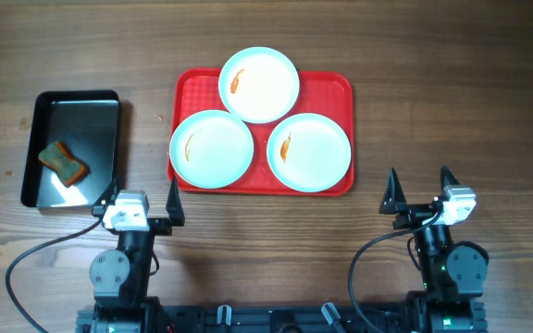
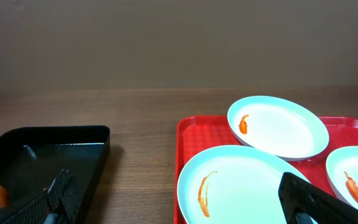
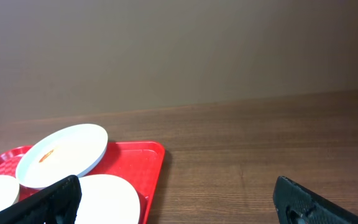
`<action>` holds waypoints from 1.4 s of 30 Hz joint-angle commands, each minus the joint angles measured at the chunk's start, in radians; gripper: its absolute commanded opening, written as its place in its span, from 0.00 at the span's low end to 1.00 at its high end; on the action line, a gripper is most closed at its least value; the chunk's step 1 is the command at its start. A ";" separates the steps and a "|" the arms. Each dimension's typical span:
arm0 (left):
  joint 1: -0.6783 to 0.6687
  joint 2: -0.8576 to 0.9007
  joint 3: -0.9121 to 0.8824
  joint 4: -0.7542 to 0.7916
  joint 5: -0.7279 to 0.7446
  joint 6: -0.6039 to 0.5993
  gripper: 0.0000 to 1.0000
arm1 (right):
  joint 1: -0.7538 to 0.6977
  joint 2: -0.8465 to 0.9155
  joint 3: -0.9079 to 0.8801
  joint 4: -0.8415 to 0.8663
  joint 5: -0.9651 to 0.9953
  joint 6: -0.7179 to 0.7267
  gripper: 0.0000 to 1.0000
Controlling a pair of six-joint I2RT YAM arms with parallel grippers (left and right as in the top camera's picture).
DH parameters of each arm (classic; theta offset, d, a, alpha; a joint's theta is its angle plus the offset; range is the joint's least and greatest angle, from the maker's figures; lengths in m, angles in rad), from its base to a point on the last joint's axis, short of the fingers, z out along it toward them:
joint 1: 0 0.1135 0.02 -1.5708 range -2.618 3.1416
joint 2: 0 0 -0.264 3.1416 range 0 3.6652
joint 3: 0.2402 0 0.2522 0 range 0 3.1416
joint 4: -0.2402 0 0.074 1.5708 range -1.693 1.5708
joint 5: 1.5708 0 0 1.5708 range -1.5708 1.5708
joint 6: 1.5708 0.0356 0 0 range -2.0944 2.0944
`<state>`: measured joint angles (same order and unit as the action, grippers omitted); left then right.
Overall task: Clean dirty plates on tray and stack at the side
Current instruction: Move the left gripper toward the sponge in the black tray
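You have a bare wooden table [image 1: 433,83] with a plain wall behind it, and open wood on every side of the red tray [image 1: 339,85]. Your left gripper [image 1: 141,196] and right gripper [image 1: 420,190] both sit at the near edge, jaws spread wide and holding nothing.

All three plates rest on the red tray, each with an orange smear. The near-left plate [image 1: 213,148] is just ahead and a little right of the left gripper. The near-right plate [image 1: 309,153] is ahead and left of the right gripper. The far plate [image 1: 259,85] lies beyond both, hanging over the tray's far rim.

The sponge [image 1: 63,163] lies in the black tray [image 1: 86,120], ahead and left of the left gripper, with its long side running diagonally. I judge your left arm the nearer one to the sponge, so reach there first. The wood to the right of the right gripper looks like good room for the stack.
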<state>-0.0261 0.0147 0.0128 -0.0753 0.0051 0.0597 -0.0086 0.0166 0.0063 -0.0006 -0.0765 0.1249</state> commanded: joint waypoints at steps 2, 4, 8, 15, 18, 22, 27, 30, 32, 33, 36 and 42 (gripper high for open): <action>-0.005 0.002 -0.007 0.000 0.008 0.014 1.00 | -0.006 0.007 -0.001 0.002 0.017 -0.019 1.00; -0.005 0.002 -0.007 0.000 0.008 0.015 1.00 | -0.006 0.007 -0.001 0.002 0.017 -0.019 1.00; -0.005 0.002 -0.007 0.000 0.008 0.015 1.00 | -0.006 0.007 -0.001 0.002 0.017 -0.019 1.00; -0.005 0.002 -0.007 0.000 0.008 0.015 1.00 | -0.006 0.007 -0.001 0.002 0.017 -0.019 1.00; -0.005 0.002 -0.007 0.000 0.008 0.014 1.00 | -0.006 0.007 -0.001 0.002 0.017 -0.019 1.00; -0.005 0.002 -0.007 0.000 0.008 0.015 1.00 | -0.006 0.007 -0.001 0.002 0.017 -0.019 1.00; -0.005 0.002 -0.007 0.000 0.008 0.014 1.00 | -0.006 0.007 -0.001 0.002 0.017 -0.019 1.00; -0.005 0.002 -0.007 0.000 0.008 0.015 1.00 | -0.006 0.007 -0.001 0.002 0.017 -0.019 1.00; -0.005 0.002 -0.007 0.000 0.008 0.014 1.00 | -0.006 0.007 -0.001 0.002 0.017 -0.019 1.00; -0.005 0.002 -0.007 0.000 0.008 0.014 1.00 | -0.006 0.007 -0.001 0.002 0.017 -0.019 1.00; -0.005 0.002 -0.007 0.000 0.008 0.014 1.00 | -0.006 0.007 -0.001 0.002 0.017 -0.019 1.00; -0.006 0.002 -0.007 0.035 0.416 -0.214 1.00 | -0.006 0.007 -0.001 0.002 0.017 -0.019 1.00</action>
<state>-0.0261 0.0151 0.0120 -0.0605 0.0452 0.0422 -0.0086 0.0166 0.0063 -0.0006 -0.0765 0.1249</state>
